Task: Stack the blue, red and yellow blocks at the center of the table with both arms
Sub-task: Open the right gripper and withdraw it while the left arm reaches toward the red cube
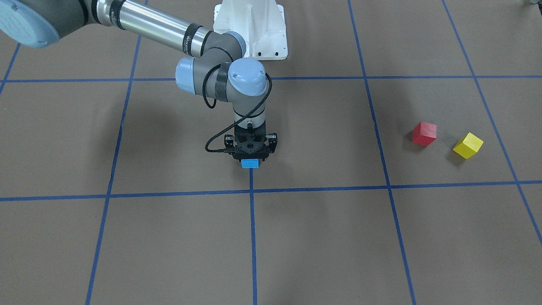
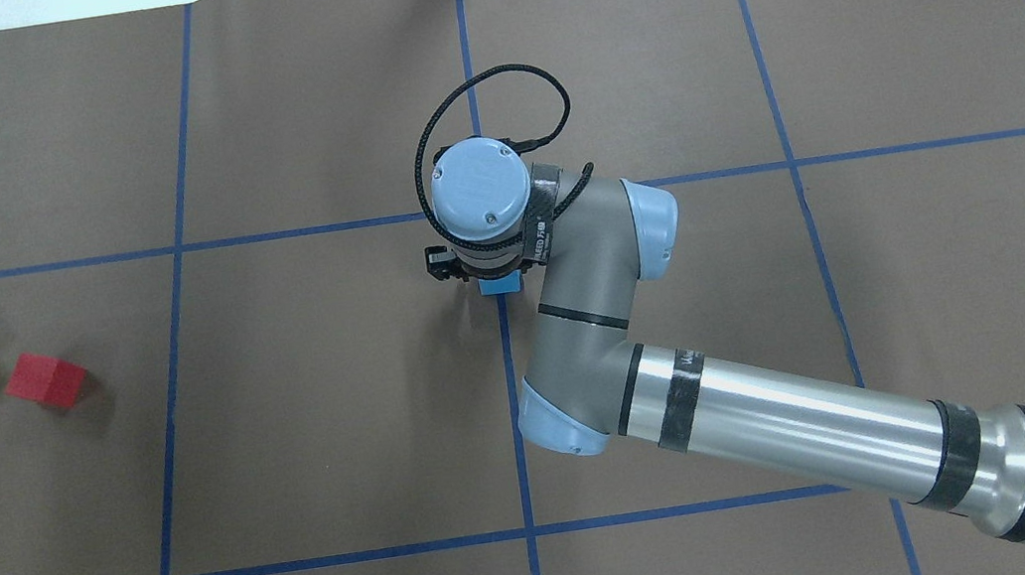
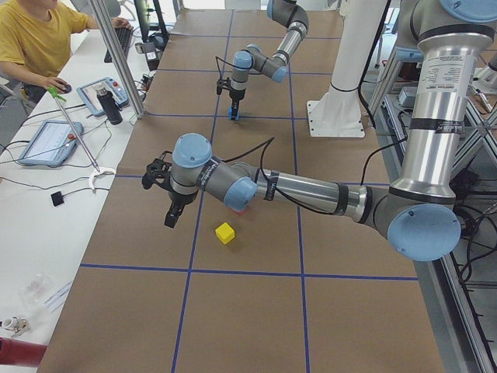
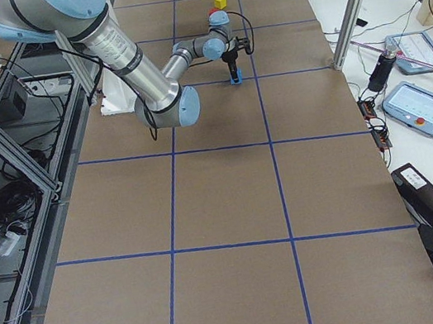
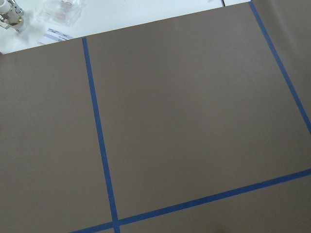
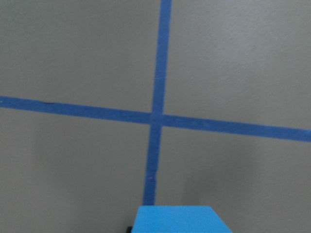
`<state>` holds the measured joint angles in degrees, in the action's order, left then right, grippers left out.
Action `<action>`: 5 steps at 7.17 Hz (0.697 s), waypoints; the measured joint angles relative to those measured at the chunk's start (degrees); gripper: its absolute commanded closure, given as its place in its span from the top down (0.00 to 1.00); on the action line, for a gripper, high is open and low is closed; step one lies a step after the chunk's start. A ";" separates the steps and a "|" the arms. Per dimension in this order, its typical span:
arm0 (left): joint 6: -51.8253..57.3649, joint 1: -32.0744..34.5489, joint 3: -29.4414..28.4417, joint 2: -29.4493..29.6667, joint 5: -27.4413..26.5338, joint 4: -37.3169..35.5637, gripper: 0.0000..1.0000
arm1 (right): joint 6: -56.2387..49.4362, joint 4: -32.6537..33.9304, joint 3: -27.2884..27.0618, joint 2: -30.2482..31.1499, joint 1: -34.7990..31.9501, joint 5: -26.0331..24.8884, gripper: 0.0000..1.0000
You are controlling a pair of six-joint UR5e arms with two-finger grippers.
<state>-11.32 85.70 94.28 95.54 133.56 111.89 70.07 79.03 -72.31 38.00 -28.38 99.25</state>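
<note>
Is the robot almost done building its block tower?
Not nearly. Nothing is stacked yet. The right gripper holds the blue block at the middle line of the table. The red block and yellow block sit apart, off to the side, not yet picked up.

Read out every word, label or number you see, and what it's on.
None can be read.
Band on right arm: print too small.
Wrist band: print blurred.
Label on left arm: too small.
</note>
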 measured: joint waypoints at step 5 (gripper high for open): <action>-3.71 -1.04 0.75 -1.54 0.44 7.46 1.00 | -12.20 6.46 -7.74 0.86 -15.65 13.89 1.00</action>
<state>-15.03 84.66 95.03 93.99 134.00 119.35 57.87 85.49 -80.04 38.85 -44.04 113.14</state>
